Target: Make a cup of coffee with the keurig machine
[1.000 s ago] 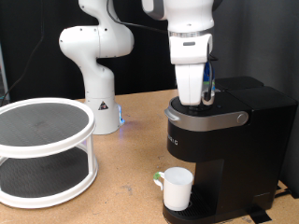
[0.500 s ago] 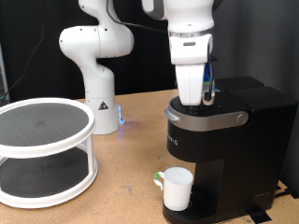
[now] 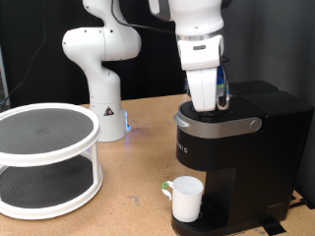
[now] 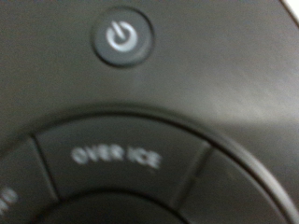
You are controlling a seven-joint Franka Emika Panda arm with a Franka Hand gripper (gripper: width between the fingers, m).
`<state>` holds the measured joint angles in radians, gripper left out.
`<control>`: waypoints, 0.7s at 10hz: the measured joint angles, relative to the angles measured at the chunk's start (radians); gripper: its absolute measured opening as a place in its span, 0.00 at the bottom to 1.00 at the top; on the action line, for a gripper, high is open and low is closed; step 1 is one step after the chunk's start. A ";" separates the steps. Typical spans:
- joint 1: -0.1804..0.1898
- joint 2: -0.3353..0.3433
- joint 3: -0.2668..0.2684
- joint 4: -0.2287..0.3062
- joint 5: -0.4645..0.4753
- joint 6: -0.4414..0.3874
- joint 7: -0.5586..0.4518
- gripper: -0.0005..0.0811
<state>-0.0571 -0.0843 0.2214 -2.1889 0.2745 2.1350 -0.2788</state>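
My claw: my gripper (image 3: 205, 106) hangs straight down from my white arm, its tip right at the top of the keurig machine (image 3: 236, 157). From the exterior view I cannot tell whether my fingers are spread or pressed together, and the wrist view shows no fingers at all.

What my wrist sees: a very close, blurred look at the machine's dark top panel. A round power button (image 4: 123, 38) sits there, and near it a curved key lettered "OVER ICE" (image 4: 117, 156), part of a ring of buttons.

Step in hand: I judge this to be the button-pressing part of brewing. The lid, with its silver-grey band (image 3: 219, 124), lies closed, and the cup is already in place, so the loading looks done.

What the press calls for: a small, straight push on the right key. The keys sit close together, so my aim has to be exact, and I cannot tell which one I am touching, if any.

The cup: the small white cup (image 3: 187, 200) stands upright on the machine's drip base, under the overhanging head, handle towards the exterior view's left.

Surface: a light brown wooden table (image 3: 133, 167) carries everything.

Room: at the exterior view's left stands a white two-tier round rack (image 3: 44, 157) with dark mesh shelves, well apart from the machine. Behind it, my own white arm's base (image 3: 101, 74) rests on the table with a small blue light low on its side. The backdrop is black.
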 joint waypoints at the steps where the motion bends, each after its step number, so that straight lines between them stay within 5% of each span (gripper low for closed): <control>1: 0.000 -0.001 0.001 -0.001 0.018 -0.004 -0.009 0.01; 7: -0.001 -0.061 -0.005 0.007 0.101 -0.062 -0.029 0.01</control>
<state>-0.0582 -0.1452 0.2164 -2.1816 0.3759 2.0731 -0.3078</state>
